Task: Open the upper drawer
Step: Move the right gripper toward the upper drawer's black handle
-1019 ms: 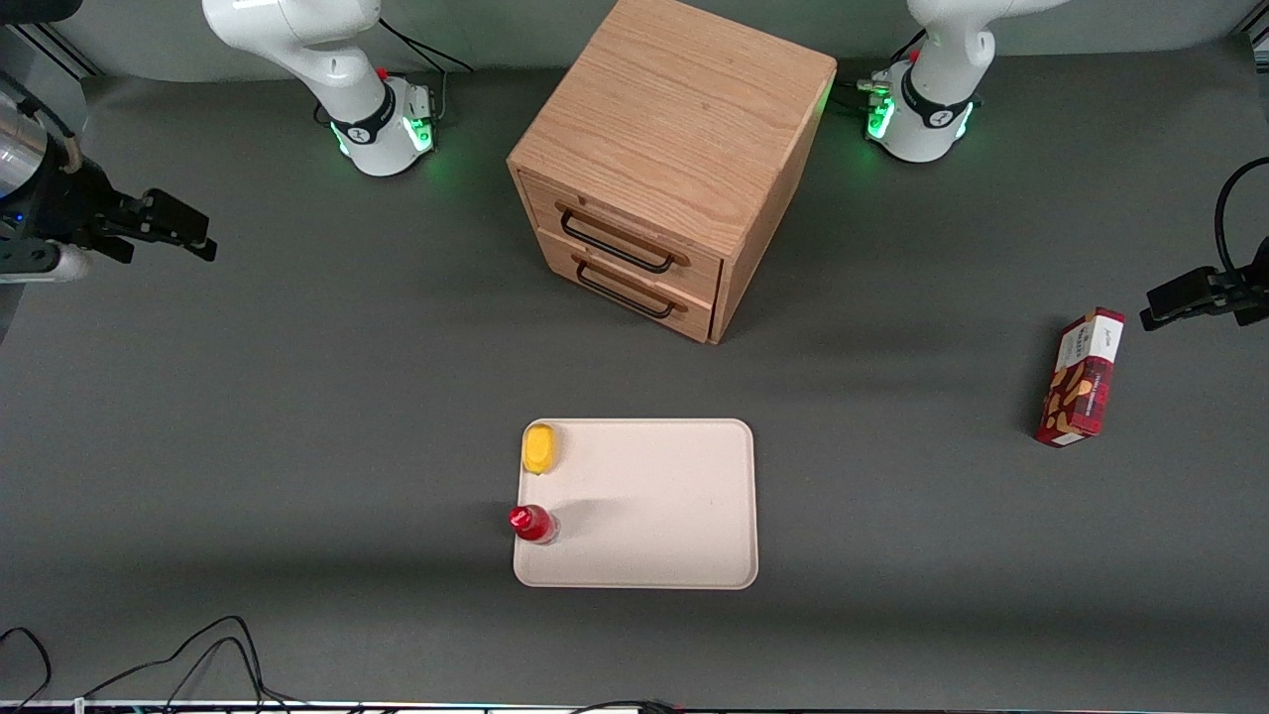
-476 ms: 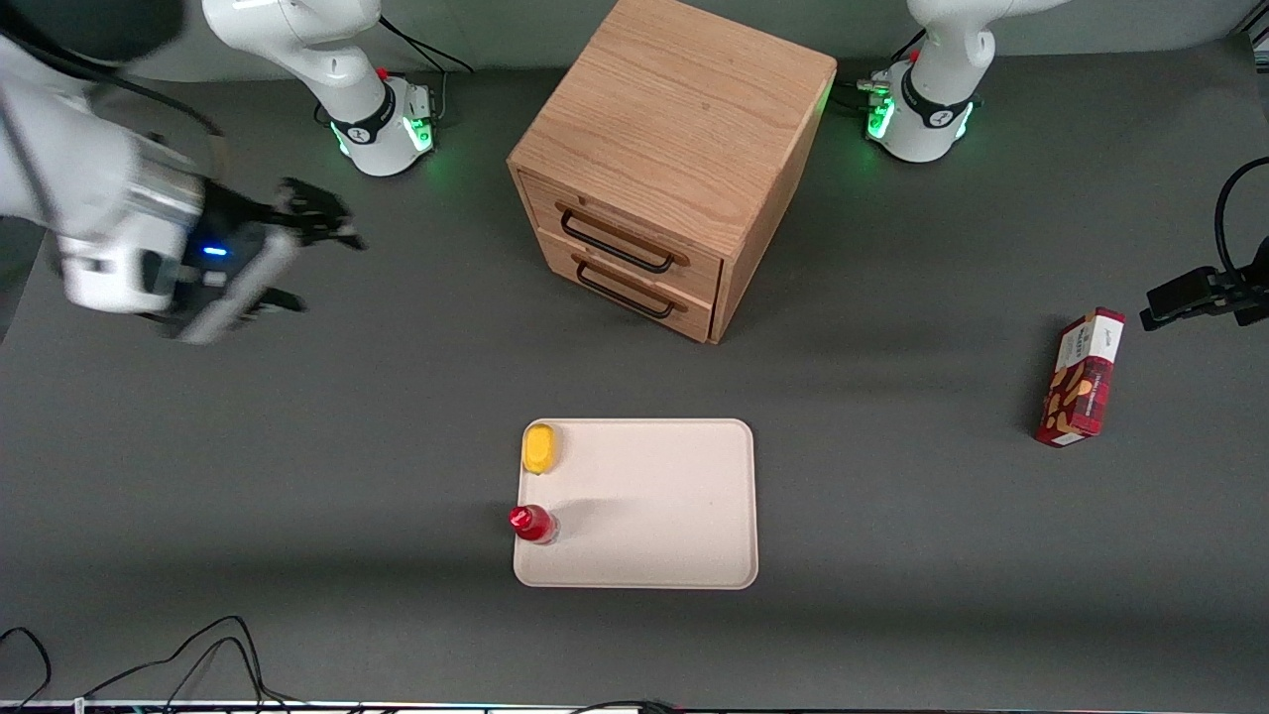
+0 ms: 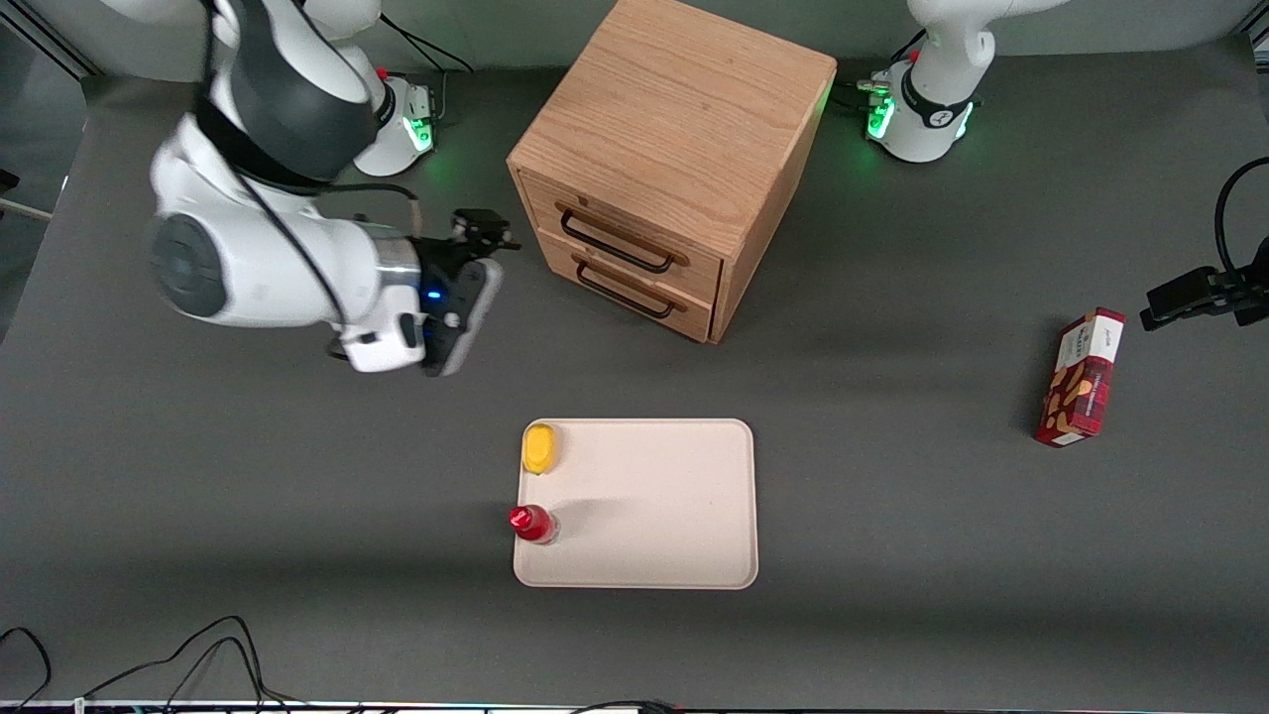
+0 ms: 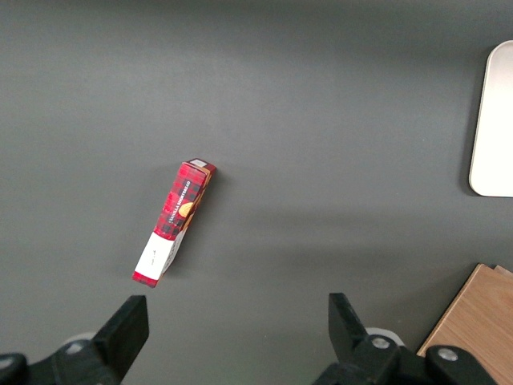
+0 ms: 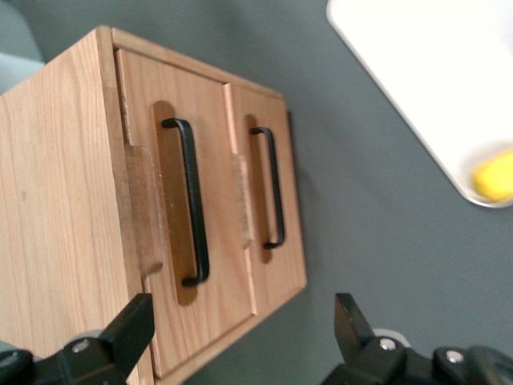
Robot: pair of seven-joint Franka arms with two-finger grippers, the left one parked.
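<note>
Facing upper drawer [image 5: 172, 204]: spread gripper [image 5: 240, 337]

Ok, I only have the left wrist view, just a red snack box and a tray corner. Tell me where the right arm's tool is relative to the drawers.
Observer: The tool hovers in front of the oak cabinet, toward the working arm's end, touching nothing.
Operator: Give me its fingers.
Observer: Spread open and empty. In the right wrist view they point toward the drawer fronts.
Operator: Now report the upper drawer.
Observer: The upper drawer is fully shut, its front level with the lower drawer, and its black wire handle is not yet gripped.
</note>
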